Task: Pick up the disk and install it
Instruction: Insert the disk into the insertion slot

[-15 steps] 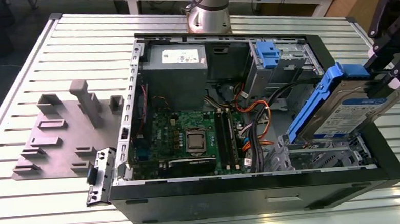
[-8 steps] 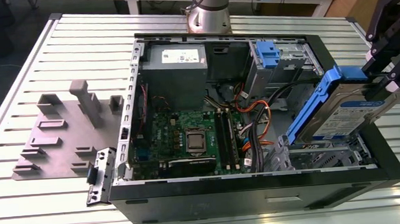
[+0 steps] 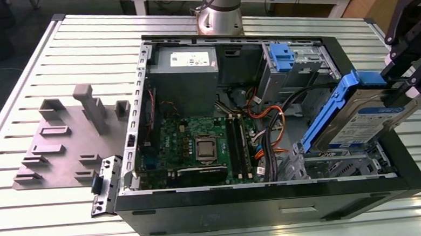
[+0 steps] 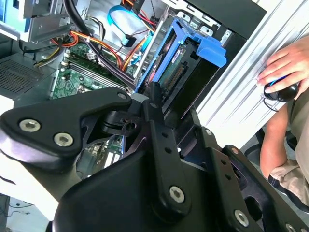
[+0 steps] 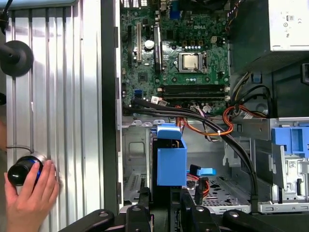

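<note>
Gripper [image 3: 400,83] is clamped on the disk [image 3: 366,120], pinching the bare end of its body. The disk hangs tilted over the corner of the open case [image 3: 273,204] at the exterior view's right. Its low end is down by the bay [image 3: 342,162]; I can't tell if it touches.

Step in hand, as I read it: feeding the disk into that bay. To do it well:
- Square the blue rails to the bay guides first. The tilt looks steep, so a skewed entry would likely jam.
- Mind the orange cables [image 3: 264,115] and the black loom [image 5: 231,150] just beside the bay; they could snag the low end.
- Grip is on the disk's own body, so go slowly and avoid side load.
- In the first wrist view the disk [image 5: 170,162] sits edge-on and roughly centred over the bay floor. That's a good alignment check.

Surface: ribbed aluminium table [image 3: 50,224], case lying on its side with the board [image 3: 197,145] exposed. A grey fixture plate [image 3: 54,153] lies beside the case at the exterior view's left, and a loose bracket [image 3: 106,183] leans on the case wall.

Room: arm base [image 3: 219,15] behind the case, wooden desks beyond it. A person's hand [image 5: 29,193] rests on a black knob [image 5: 20,170] at the table edge, near the working arm.
</note>
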You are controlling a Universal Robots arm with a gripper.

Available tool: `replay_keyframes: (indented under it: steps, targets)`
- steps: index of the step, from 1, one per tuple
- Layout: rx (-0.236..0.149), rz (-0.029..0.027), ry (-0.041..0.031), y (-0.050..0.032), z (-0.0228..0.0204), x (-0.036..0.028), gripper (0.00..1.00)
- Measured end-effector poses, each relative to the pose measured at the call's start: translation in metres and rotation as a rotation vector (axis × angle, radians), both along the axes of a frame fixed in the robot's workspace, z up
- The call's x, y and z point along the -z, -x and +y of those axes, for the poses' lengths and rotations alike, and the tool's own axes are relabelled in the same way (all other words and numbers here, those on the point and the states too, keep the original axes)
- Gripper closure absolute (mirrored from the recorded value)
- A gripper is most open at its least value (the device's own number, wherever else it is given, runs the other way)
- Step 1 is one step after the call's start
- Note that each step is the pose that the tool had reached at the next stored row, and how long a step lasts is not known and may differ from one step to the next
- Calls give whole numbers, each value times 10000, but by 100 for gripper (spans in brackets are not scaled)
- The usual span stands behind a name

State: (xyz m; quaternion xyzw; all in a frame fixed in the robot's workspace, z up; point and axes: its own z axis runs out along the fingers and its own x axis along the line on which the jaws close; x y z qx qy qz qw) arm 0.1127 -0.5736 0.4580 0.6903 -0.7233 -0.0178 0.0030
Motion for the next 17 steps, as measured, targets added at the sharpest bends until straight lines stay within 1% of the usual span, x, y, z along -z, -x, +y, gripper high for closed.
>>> replay_keyframes:
  steps: [1,2,17]
  targets:
    - [0,0,0,0,-2,2,65]
    - [0,0,2,21,-47,135,65]
    - [0,0,2,25,-57,166,65]
